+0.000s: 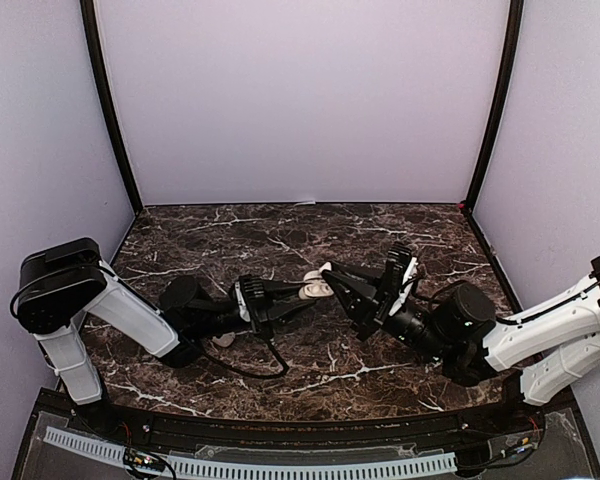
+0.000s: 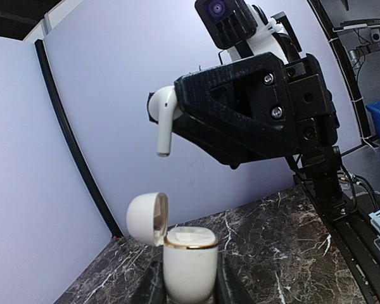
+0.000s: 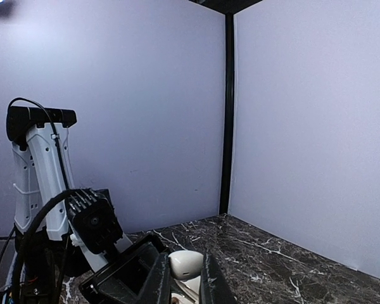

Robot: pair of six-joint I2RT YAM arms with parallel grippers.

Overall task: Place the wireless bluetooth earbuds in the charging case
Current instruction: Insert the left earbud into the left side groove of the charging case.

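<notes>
1. Left wrist view: left gripper (image 2: 190, 290) clamped on charging case (image 2: 190, 261), case upright, lid (image 2: 145, 218) swung open. Right gripper (image 2: 175, 104) above, pinching white earbud (image 2: 159, 117) by the head, stem down, clear of the case and seemingly a bit off the opening's centre. Best bet: centre stem over socket, descend straight, release only once seated.
2. Right wrist view: earbud nipped between the right fingers (image 3: 157, 282), marble table (image 3: 253, 247) beyond.
3. Top view: left arm (image 1: 130, 315) and right arm (image 1: 550, 325) stretched inward, wrists meeting mid-table. Bud and case hard to separate there.
</notes>
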